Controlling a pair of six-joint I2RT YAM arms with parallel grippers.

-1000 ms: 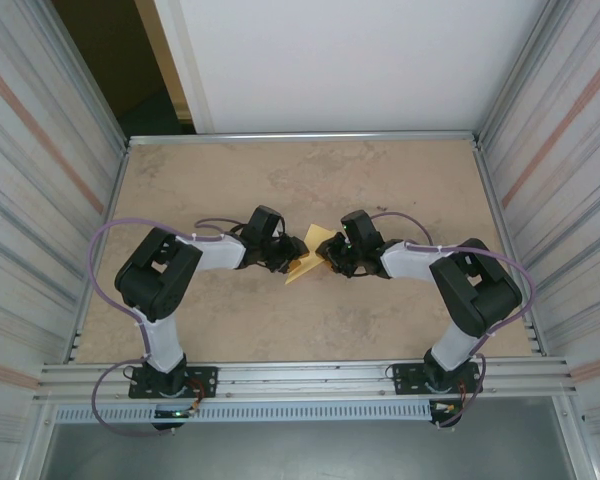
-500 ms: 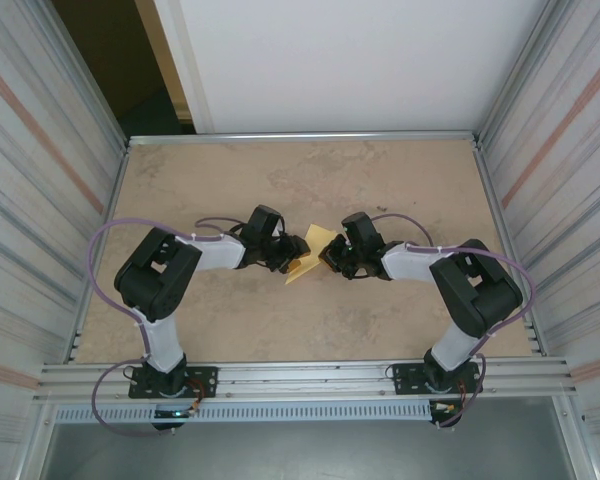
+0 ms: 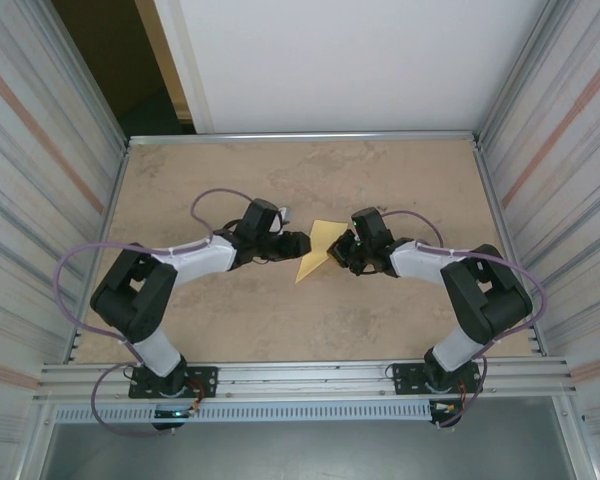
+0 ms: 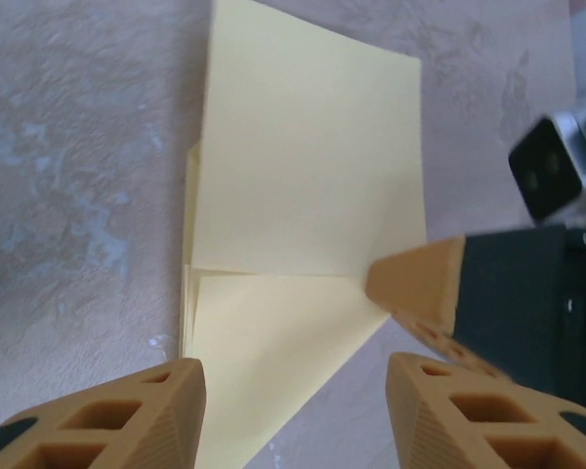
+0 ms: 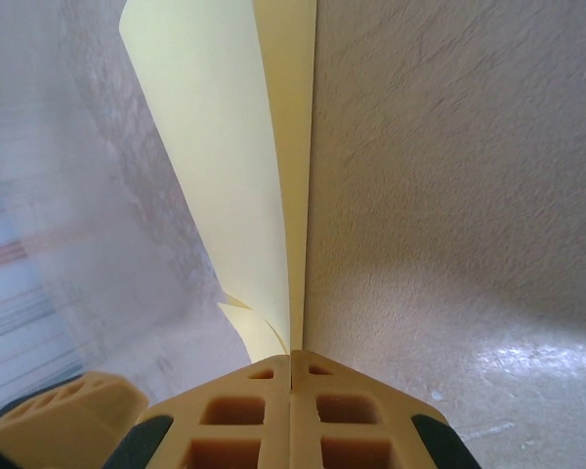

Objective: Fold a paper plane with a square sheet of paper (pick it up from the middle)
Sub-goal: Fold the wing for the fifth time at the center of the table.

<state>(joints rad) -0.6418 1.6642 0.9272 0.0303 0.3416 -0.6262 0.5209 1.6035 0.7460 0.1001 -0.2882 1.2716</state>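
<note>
Two grippers face each other at the middle of the surface [image 3: 280, 330], and the folded sheet of paper [image 3: 313, 262] lies between them. From the top camera you see the pale yellow sheet as a narrow pointed shape, running from a far corner to a near tip. The left gripper [image 3: 300, 243] is just beside its left edge and the right gripper [image 3: 340, 250] is at its right edge. Your right jaws are pressed together and clamped on the paper. In the right wrist view the two pads meet, the sheet's edge comes straight out of the seam between them, and its layers curl away to the left of that view. Your left jaws stand apart. In the left wrist view the sheet is bent and its layers stand apart, with one flap folded over the top and a triangular layer with a slanted edge below it. The pointed end of that triangle reaches into the gap between your two left fingertips [image 4: 176, 386]. You cannot tell from this view whether either one touches the paper. From the right side of the same view, a tan fingertip of the right gripper meets the sheet's edge just where the two layers join. Nothing else rests on the surface near the paper.
</note>
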